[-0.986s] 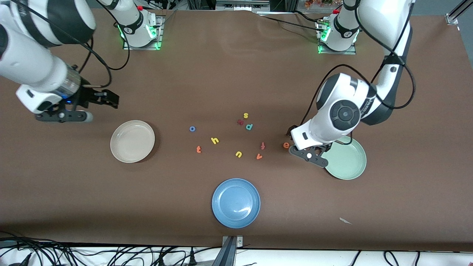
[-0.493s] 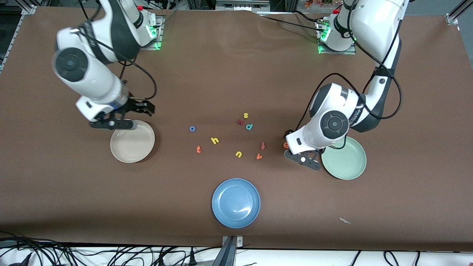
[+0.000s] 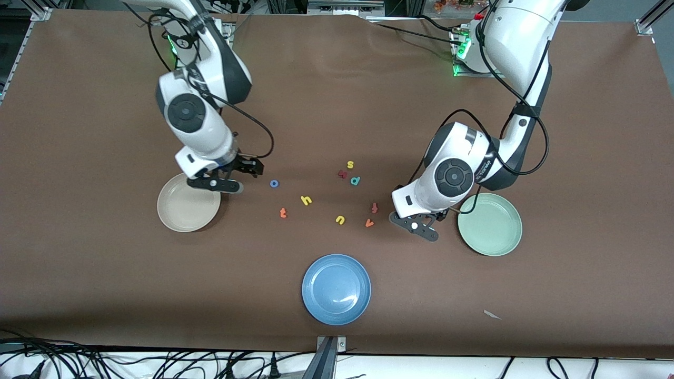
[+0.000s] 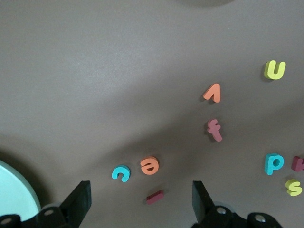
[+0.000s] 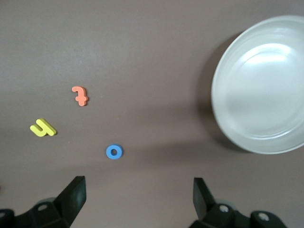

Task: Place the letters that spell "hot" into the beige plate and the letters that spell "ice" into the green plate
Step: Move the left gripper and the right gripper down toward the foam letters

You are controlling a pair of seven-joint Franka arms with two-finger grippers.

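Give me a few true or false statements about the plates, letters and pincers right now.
1. The beige plate is empty. True.
2. The left pincer is shut on the e. False: it is open above the table, and the e lies there beside the c.
3. The o lies in the blue plate. False: it lies on the table.
4. The right pincer is open near the o. True.
5. The green plate holds nothing. True.
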